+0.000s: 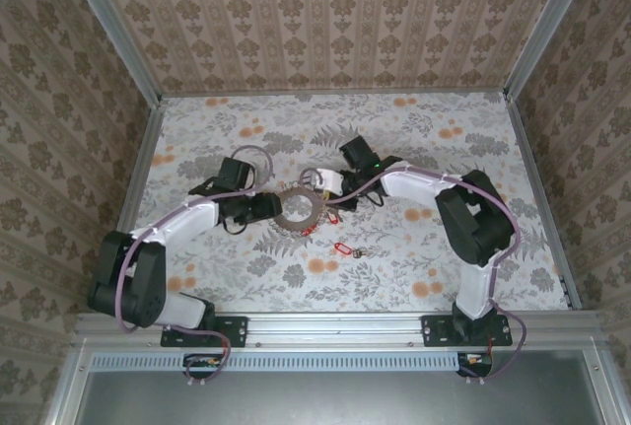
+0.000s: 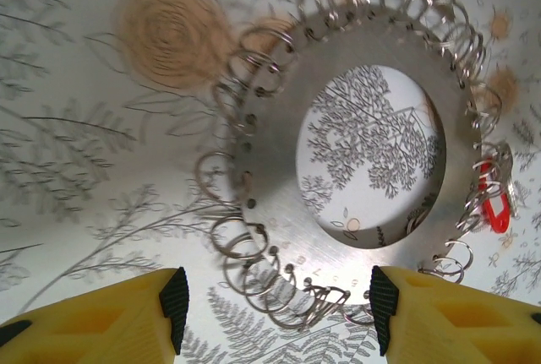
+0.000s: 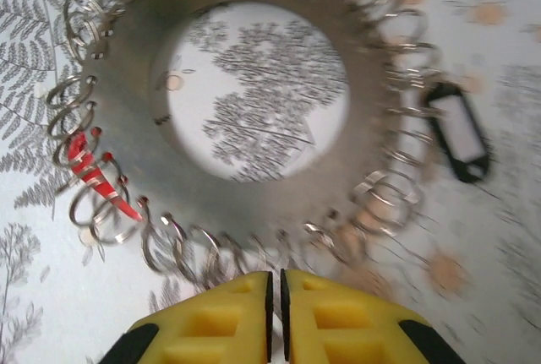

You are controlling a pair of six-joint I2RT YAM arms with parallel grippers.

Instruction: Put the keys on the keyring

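Floral surface [image 1: 414,149]; keyring [image 2: 275,170] between spread left fingers [image 2: 101,326], ungripped; advise clamping rim first; right fingers [image 3: 228,322] clenched, empty, beside rim; advise opening, taking nearby loose key [image 1: 342,247] by red head.

**Top external view:** fixed high behind the arm bases, looking down and forward over the whole table [image 1: 424,139]. The keyring [image 1: 299,210] appears small at centre.

**Left wrist view:** close above the table, looking steeply down, with the left gripper [image 2: 277,309] at the bottom edge of the frame.

**Right wrist view:** equally close, with the right gripper [image 3: 275,296] at the bottom edge.

**Shared area:** both wrist views cover the keyring from opposite sides. The red key [image 2: 494,210] sits right in the left wrist view and left in the right wrist view.
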